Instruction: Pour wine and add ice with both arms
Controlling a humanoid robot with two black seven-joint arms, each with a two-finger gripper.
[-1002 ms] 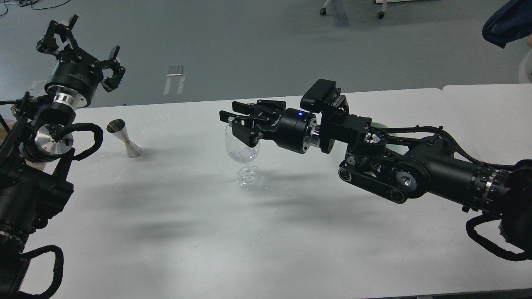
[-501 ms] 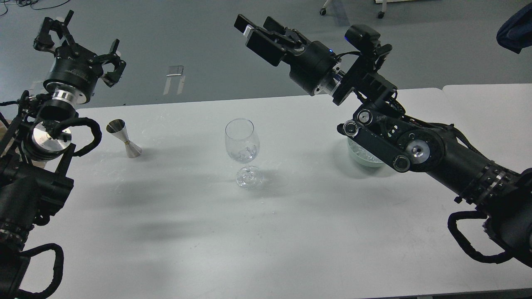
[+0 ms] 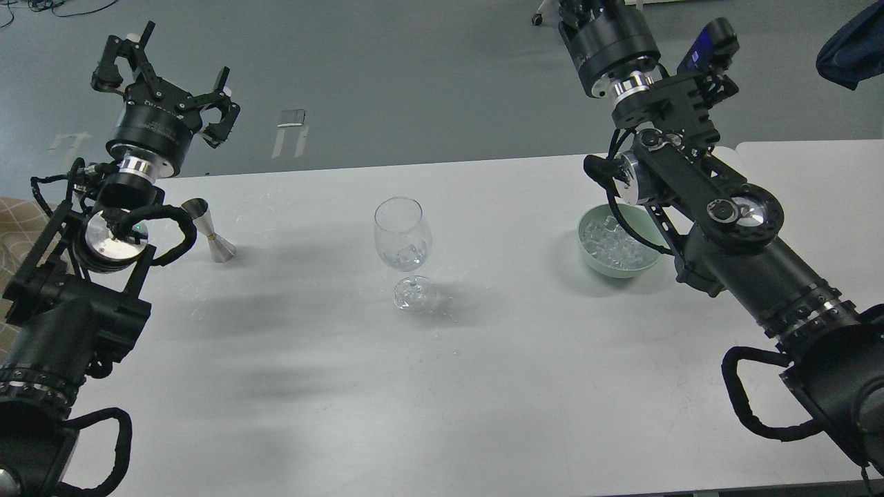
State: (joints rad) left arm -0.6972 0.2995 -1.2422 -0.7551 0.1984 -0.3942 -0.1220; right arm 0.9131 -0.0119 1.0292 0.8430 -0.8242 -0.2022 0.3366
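Observation:
A clear wine glass [image 3: 402, 228] stands upright at the table's middle. A few ice cubes [image 3: 409, 254] lie in the bottom of its bowl; I cannot make out the clear wine among them. More ice cubes [image 3: 617, 243] fill a pale green bowl [image 3: 592, 257] to the right. My left gripper [image 3: 169, 76] is open and empty, raised high above the table's far left corner. My right gripper's body [image 3: 608, 34] is raised high above the bowl, its fingertips cut off by the top edge.
A steel jigger [image 3: 209, 233] stands at the far left of the white table [image 3: 442, 386], just right of my left arm. My right arm crosses over the green bowl's right side. A second table [image 3: 815, 179] adjoins at the right.
My right gripper has lifted from the rim of the wine glass and swung up and to the right, uncovering the green bowl. My left arm has shifted slightly right.

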